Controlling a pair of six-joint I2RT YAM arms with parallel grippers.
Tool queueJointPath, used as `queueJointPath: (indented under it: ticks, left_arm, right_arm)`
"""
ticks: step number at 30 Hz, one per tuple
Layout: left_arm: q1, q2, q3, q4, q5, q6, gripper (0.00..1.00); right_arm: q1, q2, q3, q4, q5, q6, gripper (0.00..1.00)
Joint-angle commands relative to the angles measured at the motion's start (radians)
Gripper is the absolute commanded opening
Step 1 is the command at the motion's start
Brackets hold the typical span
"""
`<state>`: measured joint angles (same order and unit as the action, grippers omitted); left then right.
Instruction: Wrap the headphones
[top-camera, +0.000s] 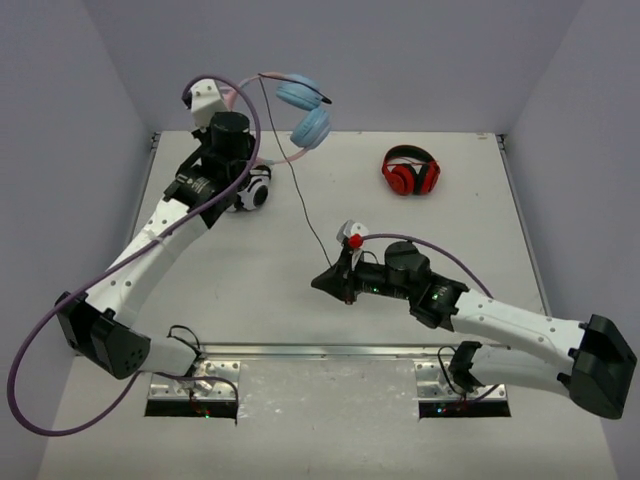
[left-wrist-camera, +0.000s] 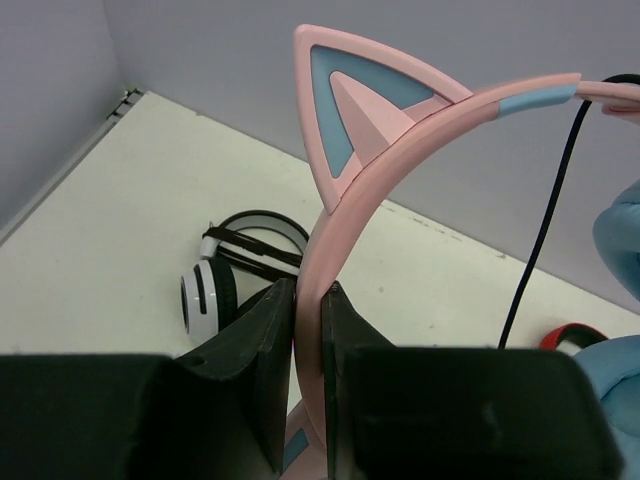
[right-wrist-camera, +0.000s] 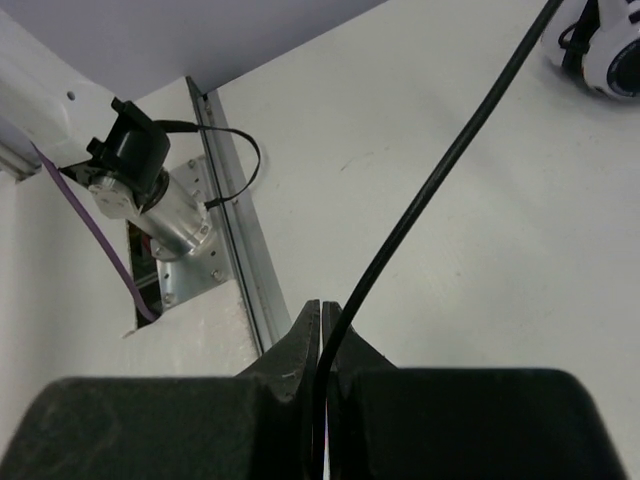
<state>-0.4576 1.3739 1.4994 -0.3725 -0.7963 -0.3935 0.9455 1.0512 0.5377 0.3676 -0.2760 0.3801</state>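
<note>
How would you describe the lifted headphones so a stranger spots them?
Look to the far left of the table, at the left gripper. It clamps the headphones by a pink headband. Only this pair has cat ears and blue earcups.

You see only part of the white-and-black headphones (top-camera: 258, 190), tucked under the left arm (top-camera: 150, 240). Right of them, in the left wrist view, the red headphones (left-wrist-camera: 568, 335) show a sliver; the cat-ear headphones (left-wrist-camera: 340, 200) lose an earcup (left-wrist-camera: 620, 235) to the edge.

Your left arm (top-camera: 150, 245) and right arm (top-camera: 520, 322): white links, black joints. Purple cable (top-camera: 258, 120) trails each. Fingers (left-wrist-camera: 250, 380) black, wedge-shaped. Red knob (top-camera: 354, 241) on your right wrist.
</note>
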Motion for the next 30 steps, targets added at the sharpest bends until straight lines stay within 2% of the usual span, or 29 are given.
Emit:
queueJointPath:
  ticks: [1, 2, 4, 7, 8, 9, 11, 13, 15, 19, 21, 24, 27, 29, 30]
  left_arm:
    - [-0.007, -0.053, -0.091, 0.187, -0.043, 0.034, 0.0]
    - [-0.015, -0.059, -0.179, 0.198, -0.073, 0.05, 0.0]
    - [-0.018, -0.075, -0.267, 0.222, -0.049, 0.064, 0.0]
    - [-0.041, -0.079, -0.407, 0.213, -0.031, 0.024, 0.0]
    - [-0.052, -0.078, -0.454, 0.196, -0.04, -0.038, 0.0]
    - [-0.074, -0.078, -0.484, 0.189, -0.037, -0.063, 0.0]
    - [-0.114, -0.076, -0.566, 0.193, -0.055, -0.105, 0.0]
    - [-0.202, -0.053, -0.602, 0.189, -0.111, -0.103, 0.0]
    - [-0.261, -0.032, -0.626, 0.144, -0.139, -0.13, 0.0]
    - [-0.349, -0.102, -0.746, 0.167, -0.107, -0.159, 0.0]
    - [-0.386, -0.183, -0.81, 0.255, -0.064, -0.124, 0.0]
    - [-0.434, -0.274, -0.89, 0.302, -0.014, -0.085, 0.0]
    - [-0.477, -0.346, -0.941, 0.354, 0.028, -0.041, 0.0]
    - [-0.496, -0.396, -0.976, 0.406, 0.06, -0.015, 0.0]
    - [-0.504, -0.412, -0.984, 0.408, 0.06, -0.015, 0.0]
  right_arm:
    - [0.009, 0.007, 0.178, -0.259, 0.038, -0.139, 0.01]
    - [0.01, 0.015, 0.218, -0.31, 0.049, -0.164, 0.01]
    - [0.009, 0.039, 0.327, -0.451, 0.096, -0.243, 0.01]
    - [0.009, 0.067, 0.464, -0.59, 0.188, -0.358, 0.01]
    - [0.006, 0.076, 0.496, -0.614, 0.207, -0.383, 0.01]
    - [0.004, 0.085, 0.524, -0.634, 0.228, -0.459, 0.01]
    - [-0.01, 0.124, 0.629, -0.708, 0.273, -0.498, 0.01]
    - [-0.017, 0.15, 0.728, -0.772, 0.278, -0.547, 0.01]
    - [-0.025, 0.187, 0.801, -0.797, 0.351, -0.596, 0.01]
    - [-0.104, 0.207, 0.837, -0.796, 0.383, -0.632, 0.01]
    - [-0.145, 0.204, 0.831, -0.78, 0.356, -0.645, 0.01]
    - [-0.191, 0.207, 0.824, -0.768, 0.379, -0.697, 0.02]
    - [-0.208, 0.227, 0.835, -0.766, 0.397, -0.741, 0.07]
    - [-0.217, 0.243, 0.843, -0.766, 0.406, -0.76, 0.06]
    - [-0.221, 0.263, 0.844, -0.765, 0.408, -0.764, 0.02]
